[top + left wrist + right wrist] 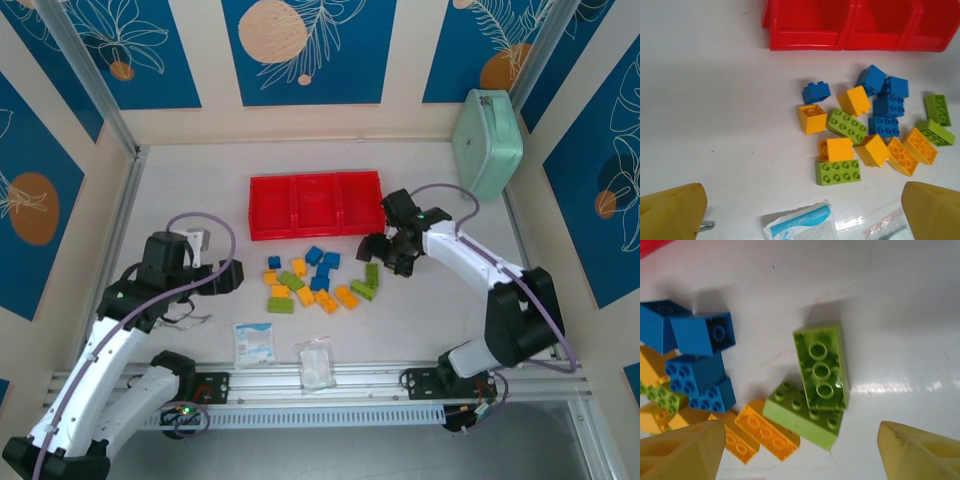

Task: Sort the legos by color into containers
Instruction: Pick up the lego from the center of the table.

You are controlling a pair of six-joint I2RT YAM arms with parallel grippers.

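The legos [310, 280] lie in a loose heap of yellow, blue and lime-green bricks on the white table, just in front of the red tray of containers [315, 237]. My right gripper [380, 262] hovers at the heap's right end, open. In the right wrist view its fingers [682, 452] straddle an upturned green brick [822, 367] that leans on a second green brick [800, 422], touching neither. My left gripper [232, 277] stands open left of the heap. From the left wrist, the legos [870, 130] and the tray [840, 35] lie ahead.
Two small packets [254, 343] [317, 362] lie near the front edge. A mint-green case [487, 140] leans at the back right wall. Blue bricks [700, 360] and yellow bricks [765, 432] crowd the left of the green pair. Bare table lies left of the heap.
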